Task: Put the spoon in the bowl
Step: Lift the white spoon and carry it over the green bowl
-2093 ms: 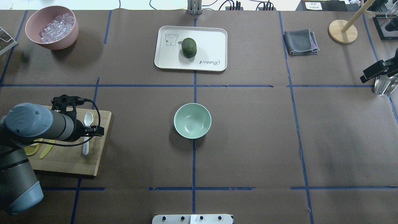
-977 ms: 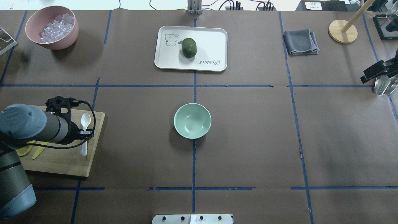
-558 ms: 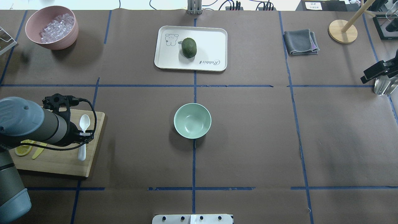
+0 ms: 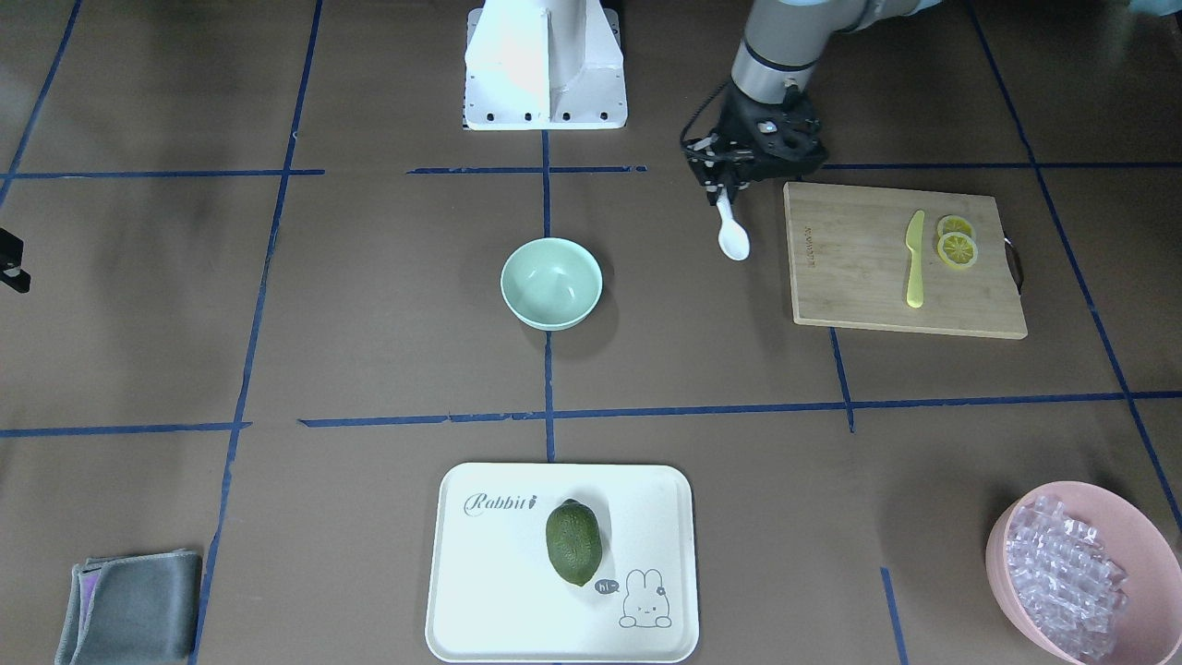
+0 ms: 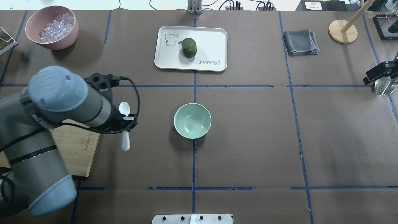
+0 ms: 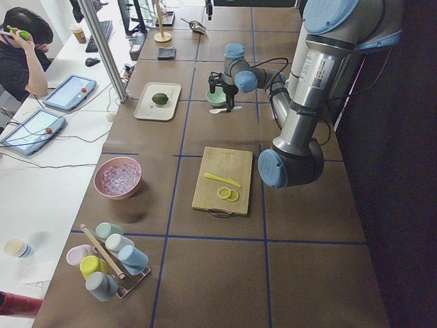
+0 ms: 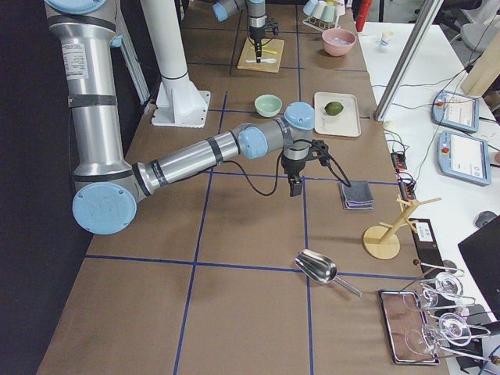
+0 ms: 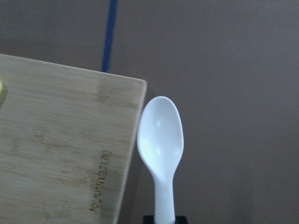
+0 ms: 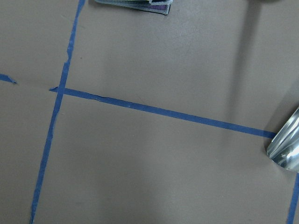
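My left gripper (image 5: 126,120) is shut on the handle of the white spoon (image 5: 124,109) and holds it level above the table, just right of the cutting board's corner. The spoon also shows in the front view (image 4: 734,240) and in the left wrist view (image 8: 161,140), scoop pointing away from the robot. The mint-green bowl (image 5: 192,120) stands upright and holds nothing at the table's middle, to the right of the spoon and apart from it; it also shows in the front view (image 4: 551,283). My right gripper (image 5: 377,73) hangs at the far right edge; I cannot tell whether it is open or shut.
The wooden cutting board (image 4: 900,259) carries a yellow knife (image 4: 914,259) and lemon slices (image 4: 956,245). A white tray (image 5: 211,37) with an avocado (image 5: 189,47) lies at the back. A pink bowl (image 5: 59,42), grey cloth (image 5: 301,42) and metal scoop (image 5: 384,85) lie further out.
My left gripper has lifted the spoon off the cutting board and carried it right, toward the bowl. The board slid a little left earlier. The right arm has barely moved.
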